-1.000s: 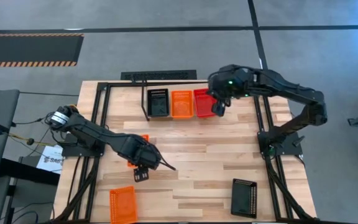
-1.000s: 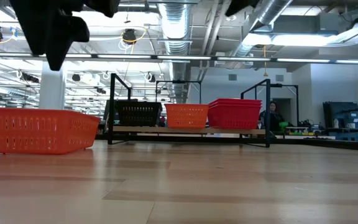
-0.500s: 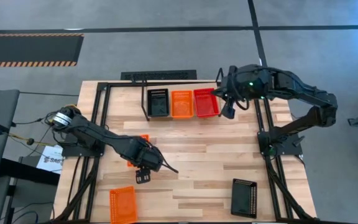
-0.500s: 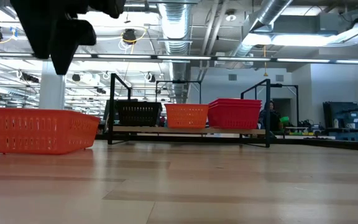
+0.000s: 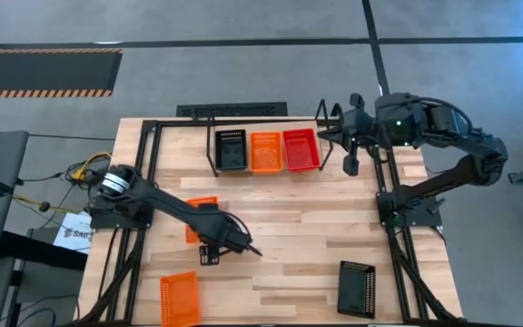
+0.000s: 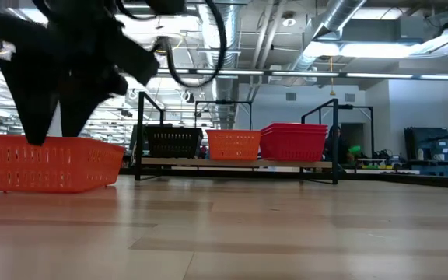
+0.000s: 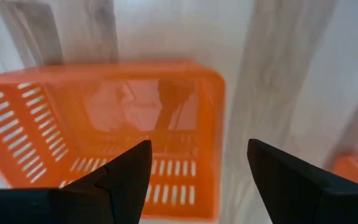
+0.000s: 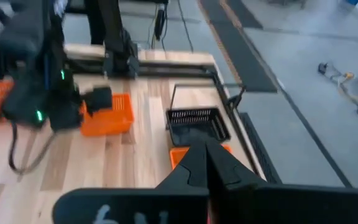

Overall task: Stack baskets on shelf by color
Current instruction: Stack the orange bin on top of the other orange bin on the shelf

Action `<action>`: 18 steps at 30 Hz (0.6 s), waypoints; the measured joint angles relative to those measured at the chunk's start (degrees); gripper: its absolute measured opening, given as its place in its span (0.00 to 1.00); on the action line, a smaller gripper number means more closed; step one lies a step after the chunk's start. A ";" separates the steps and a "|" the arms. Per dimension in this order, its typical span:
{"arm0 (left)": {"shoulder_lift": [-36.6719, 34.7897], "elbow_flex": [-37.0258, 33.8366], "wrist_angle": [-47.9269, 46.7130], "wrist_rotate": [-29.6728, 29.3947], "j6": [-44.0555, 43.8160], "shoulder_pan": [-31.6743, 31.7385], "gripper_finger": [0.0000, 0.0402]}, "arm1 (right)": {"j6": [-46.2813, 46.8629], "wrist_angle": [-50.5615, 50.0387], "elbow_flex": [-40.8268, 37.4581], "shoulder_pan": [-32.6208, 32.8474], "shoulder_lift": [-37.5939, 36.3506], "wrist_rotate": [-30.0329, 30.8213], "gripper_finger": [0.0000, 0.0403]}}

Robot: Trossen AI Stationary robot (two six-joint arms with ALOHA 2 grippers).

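Note:
An orange basket (image 5: 198, 216) (image 7: 104, 124) rests flat on the table's left half. My left gripper (image 5: 218, 238) (image 7: 197, 180) points down over its near end. It is open, with one finger above the inside and the other beyond the end wall (image 7: 211, 143). In the low view its fingers (image 6: 37, 128) reach down to the basket's rim (image 6: 49, 140). The shelf (image 5: 212, 145) at the far edge carries black (image 5: 231, 150), orange (image 5: 264, 151) and red (image 5: 300, 150) baskets. My right gripper (image 5: 350, 156) hangs shut and empty, high up to the shelf's right.
A second orange basket (image 5: 178, 298) lies at the near left corner and a black basket (image 5: 356, 287) at the near right. The black rail frame (image 5: 148, 173) runs along both table sides. Bare wood lies between the shelf and the near baskets.
My left gripper has sunk toward the orange basket, rolling slightly, and stays open. My right gripper has drawn away from the red baskets on the shelf toward the table's right edge and risen, still shut.

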 joint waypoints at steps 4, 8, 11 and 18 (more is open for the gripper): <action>2.53 0.02 0.35 -0.35 -0.01 0.97 0.63 | -0.04 0.89 0.00 0.73 -0.50 -0.01 0.01; 4.38 0.02 0.95 0.50 -0.11 2.02 0.62 | -0.03 1.14 0.02 0.80 -0.60 -0.01 0.01; 5.07 0.00 1.98 2.67 -0.48 3.18 0.53 | -0.04 1.12 0.00 0.78 -0.54 0.01 0.01; 5.20 0.00 2.66 7.44 -1.16 6.38 0.05 | -0.02 1.10 0.00 0.77 -0.57 0.01 0.01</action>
